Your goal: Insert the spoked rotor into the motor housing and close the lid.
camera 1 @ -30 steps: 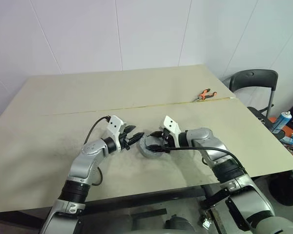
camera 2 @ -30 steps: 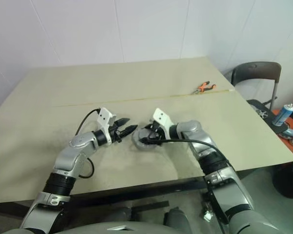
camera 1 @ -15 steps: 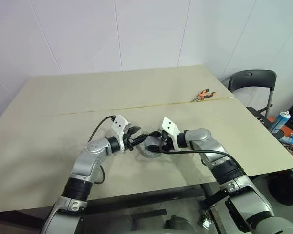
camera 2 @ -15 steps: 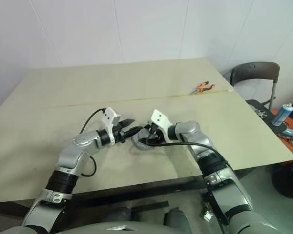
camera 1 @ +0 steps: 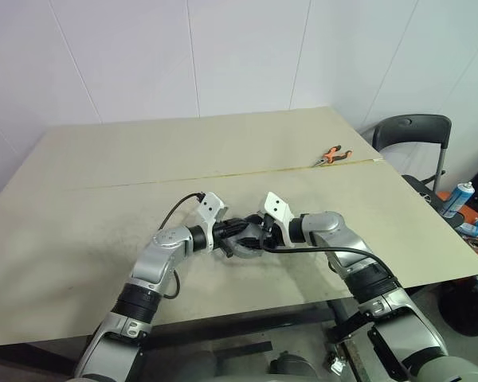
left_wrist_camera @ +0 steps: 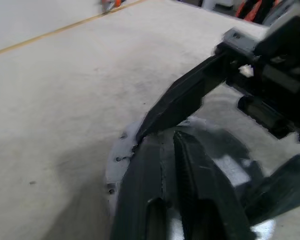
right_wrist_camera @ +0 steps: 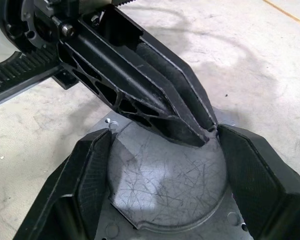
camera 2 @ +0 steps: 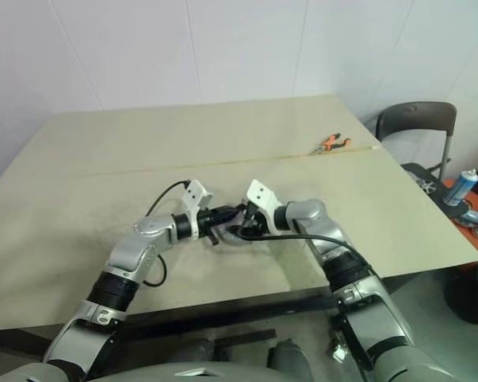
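Head views: noted on the bare beige table (camera 1: pixel 103 175), near its front edge, a round grey metal part (camera 1: pixel 244 248). Lies flat, with both claws meeting over it. Left gripper (camera 1: pixel 240 231) reaches in from the left and right gripper (camera 1: pixel 256 236) from the right. Also noted are orange-handled pliers (camera 1: pixel 333 154) well apart at the far right of the table, a dark chair (camera 1: pixel 410 135) beyond the table's corner, and a blue-and-white spray can (camera 1: pixel 457 196) off to the right. Print on the can too small to read.

Left wrist view: left gripper (left_wrist_camera: pixel 166 141) pressed together, fingers side by side with tips over the part's (left_wrist_camera: pixel 119 161) pale flange. One finger of the right claw (left_wrist_camera: pixel 190 95) crosses close ahead of them.

Right wrist view: part (right_wrist_camera: pixel 165 187) lies dome face up, scratched, on a flat flange with small screw holes. Being round, has no long side, and its axis stands upright from the table. Right gripper (right_wrist_camera: pixel 162 150) spread wide, fingers set against opposite sides of the dome, clasping it. Left gripper (right_wrist_camera: pixel 204 134) pinched together empty, tips at the dome's edge just beside one right finger.
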Tool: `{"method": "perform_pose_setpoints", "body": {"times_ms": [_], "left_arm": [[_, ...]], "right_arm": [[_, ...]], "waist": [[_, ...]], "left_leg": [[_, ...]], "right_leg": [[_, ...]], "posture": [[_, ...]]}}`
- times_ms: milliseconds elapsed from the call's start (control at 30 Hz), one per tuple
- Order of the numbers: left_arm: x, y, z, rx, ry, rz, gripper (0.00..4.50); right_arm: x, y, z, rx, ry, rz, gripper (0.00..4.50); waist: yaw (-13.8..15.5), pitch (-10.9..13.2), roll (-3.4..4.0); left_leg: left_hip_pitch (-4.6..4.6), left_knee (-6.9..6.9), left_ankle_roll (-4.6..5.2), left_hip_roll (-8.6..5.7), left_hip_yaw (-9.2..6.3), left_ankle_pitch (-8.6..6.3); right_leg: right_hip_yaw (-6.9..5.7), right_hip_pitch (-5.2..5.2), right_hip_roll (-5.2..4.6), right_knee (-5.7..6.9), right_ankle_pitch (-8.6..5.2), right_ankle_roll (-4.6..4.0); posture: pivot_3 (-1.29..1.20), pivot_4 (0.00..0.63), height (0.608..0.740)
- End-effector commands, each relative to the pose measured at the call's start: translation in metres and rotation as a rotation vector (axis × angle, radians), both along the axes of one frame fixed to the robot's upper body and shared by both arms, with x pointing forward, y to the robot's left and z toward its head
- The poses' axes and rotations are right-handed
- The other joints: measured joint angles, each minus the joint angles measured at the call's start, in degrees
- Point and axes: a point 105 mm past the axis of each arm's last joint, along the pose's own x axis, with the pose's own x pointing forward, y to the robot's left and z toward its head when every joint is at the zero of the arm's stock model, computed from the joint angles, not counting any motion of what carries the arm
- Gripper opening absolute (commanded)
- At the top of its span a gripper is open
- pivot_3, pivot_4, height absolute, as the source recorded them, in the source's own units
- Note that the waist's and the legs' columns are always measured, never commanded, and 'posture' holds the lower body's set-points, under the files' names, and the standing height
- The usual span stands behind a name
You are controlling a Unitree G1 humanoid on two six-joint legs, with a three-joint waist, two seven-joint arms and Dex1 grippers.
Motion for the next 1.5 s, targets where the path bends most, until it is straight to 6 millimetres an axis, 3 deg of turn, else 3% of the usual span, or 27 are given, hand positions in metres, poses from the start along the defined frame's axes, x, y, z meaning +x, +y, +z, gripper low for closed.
{"method": "perform_pose_setpoints", "body": {"times_ms": [33,300,533,833,967,1033,1200,1500], "left_arm": [[-0.003,-0.004,0.012,-0.013,-0.028,-0.039,0.02],[-0.001,0.001,0.0,0.054,-0.021,-0.006,0.02],[-0.005,0.003,-0.003,0.06,-0.019,-0.008,0.02],[-0.005,0.002,-0.006,0.059,-0.015,0.001,0.02],[-0.006,0.0,-0.007,0.057,-0.012,-0.002,0.0],[-0.007,-0.001,-0.007,0.057,-0.011,-0.004,0.0],[-0.004,0.001,-0.007,0.06,-0.01,-0.002,0.0],[-0.001,0.004,-0.007,0.069,-0.011,0.0,0.0]], "right_arm": [[-0.005,-0.016,-0.031,-0.101,0.084,-0.052,3.19],[-0.005,-0.017,-0.031,-0.107,0.082,-0.058,3.19],[-0.017,-0.014,-0.034,-0.11,0.147,-0.018,3.19],[-0.008,-0.011,-0.028,-0.092,0.095,-0.063,3.19],[-0.004,-0.01,-0.024,-0.068,0.092,-0.085,4.31],[-0.005,-0.008,-0.023,-0.053,0.137,-0.097,4.48],[-0.001,-0.004,-0.006,0.035,0.148,-0.121,4.48],[-0.001,-0.006,0.062,0.288,0.197,-0.077,4.48]], "waist": [[0.0,0.0,0.0],[0.0,0.0,0.01],[0.1,0.0,0.03],[0.0,0.0,0.03],[0.0,0.0,0.03],[0.0,-0.1,0.04],[0.0,-0.1,0.05],[0.0,0.0,0.08]], "left_leg": [[0.0,0.0,0.0,0.0,0.0,0.0],[0.01,0.0,0.0,0.0,0.0,0.0],[0.01,-0.01,0.0,0.0,-0.01,0.0],[0.0,-0.08,0.01,0.0,-0.01,-0.01],[0.01,-0.07,0.01,0.0,-0.01,0.0],[0.01,-0.07,0.0,0.0,-0.01,0.0],[0.01,-0.06,0.0,0.0,-0.01,0.0],[-0.22,-0.08,0.01,0.0,0.0,0.0]], "right_leg": [[0.0,0.0,0.0,-0.01,0.0,0.0],[0.0,0.01,0.0,0.0,0.0,0.0],[0.0,0.0,-0.01,-0.01,0.0,-0.01],[0.0,0.0,-0.01,-0.07,0.0,-0.01],[0.0,0.0,-0.01,-0.06,0.0,-0.01],[0.0,0.0,0.0,-0.06,0.0,0.0],[0.0,0.0,-0.01,-0.04,0.0,0.0],[0.0,-0.09,-0.01,-0.03,0.01,0.02]], "posture": [[0.0,0.0,0.74],[0.0,0.0,0.74],[0.0,0.0,0.74],[0.0,0.0,0.74],[0.0,0.0,0.74],[0.0,0.0,0.74],[0.0,0.0,0.74],[0.0,0.0,0.74]]}}
